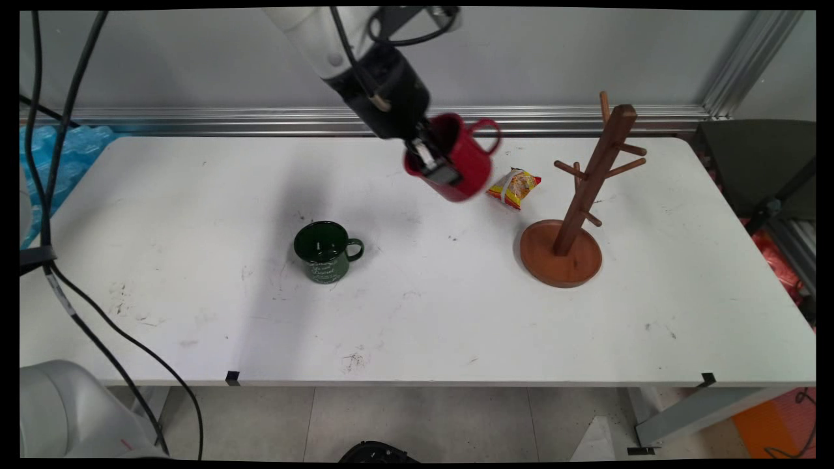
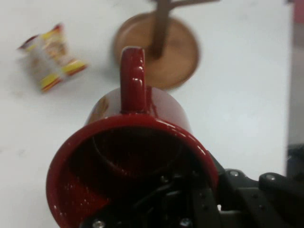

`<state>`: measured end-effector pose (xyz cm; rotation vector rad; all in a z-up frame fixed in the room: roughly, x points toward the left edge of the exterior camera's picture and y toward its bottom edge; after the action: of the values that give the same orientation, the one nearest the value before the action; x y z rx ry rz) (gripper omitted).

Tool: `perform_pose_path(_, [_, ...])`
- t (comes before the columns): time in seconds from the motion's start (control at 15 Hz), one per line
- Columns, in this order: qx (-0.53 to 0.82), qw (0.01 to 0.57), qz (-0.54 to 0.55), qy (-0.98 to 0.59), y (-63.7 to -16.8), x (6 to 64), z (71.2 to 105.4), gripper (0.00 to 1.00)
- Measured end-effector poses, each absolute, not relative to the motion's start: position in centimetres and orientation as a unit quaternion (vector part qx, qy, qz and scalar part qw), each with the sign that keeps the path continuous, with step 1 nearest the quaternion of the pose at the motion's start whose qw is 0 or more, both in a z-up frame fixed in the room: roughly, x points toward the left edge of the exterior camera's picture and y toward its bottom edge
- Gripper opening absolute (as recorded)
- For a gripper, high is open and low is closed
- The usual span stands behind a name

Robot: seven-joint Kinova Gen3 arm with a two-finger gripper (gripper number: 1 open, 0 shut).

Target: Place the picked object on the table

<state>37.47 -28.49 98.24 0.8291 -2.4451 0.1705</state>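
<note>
My gripper (image 1: 433, 163) is shut on the rim of a red mug (image 1: 459, 159), holding it tilted in the air above the table's back middle, handle pointing up and right. In the hand view the red mug (image 2: 137, 156) fills the lower frame, one finger inside it and one outside, its handle pointing up. To the right stands a wooden mug tree (image 1: 576, 195) with a round base and several pegs; its base (image 2: 159, 47) shows beyond the mug. A yellow and red snack packet (image 1: 515, 187) lies between the mug and the tree, and the packet (image 2: 50, 61) shows at upper left.
A dark green mug (image 1: 324, 251) stands upright on the white table (image 1: 195, 293), left of centre, handle to the right. Black cables hang at the left edge. A dark chair sits beyond the table's right end.
</note>
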Motion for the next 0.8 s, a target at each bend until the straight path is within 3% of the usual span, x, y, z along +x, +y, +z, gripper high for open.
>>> perform_pose_path(0.47, [0.286,0.184,0.11,-0.934,-32.1,41.2,96.9,0.0])
perform_pose_path(0.8, [0.249,0.107,0.12,-0.955,-35.2,42.4,94.1,0.0])
